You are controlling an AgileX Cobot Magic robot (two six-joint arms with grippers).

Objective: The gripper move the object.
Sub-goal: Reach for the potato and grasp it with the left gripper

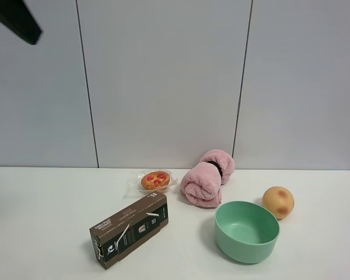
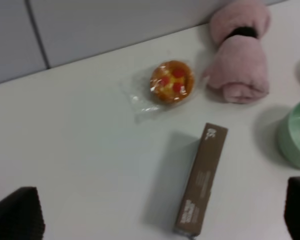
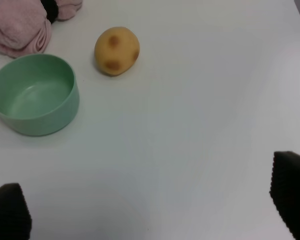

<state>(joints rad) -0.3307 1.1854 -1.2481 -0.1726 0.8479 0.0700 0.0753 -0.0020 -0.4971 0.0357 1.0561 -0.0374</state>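
The object, a round yellow-orange ball with reddish blotches [image 1: 278, 202], sits on the white table just right of and behind the green bowl [image 1: 245, 248]. In the right wrist view the ball [image 3: 117, 51] lies well ahead of my right gripper [image 3: 150, 200], which is open and empty, with only its black fingertips [image 3: 290, 192] showing. My left gripper [image 2: 156, 210] is also open and empty, above the table near the brown box [image 2: 201, 180]. Only the left gripper's fingers show in the exterior high view.
A brown box [image 1: 129, 228] lies at the front left. A wrapped tart with red topping [image 1: 155, 180] and a rolled pink towel [image 1: 205, 178] sit near the back wall. A black part [image 1: 17, 20] shows in the top left corner.
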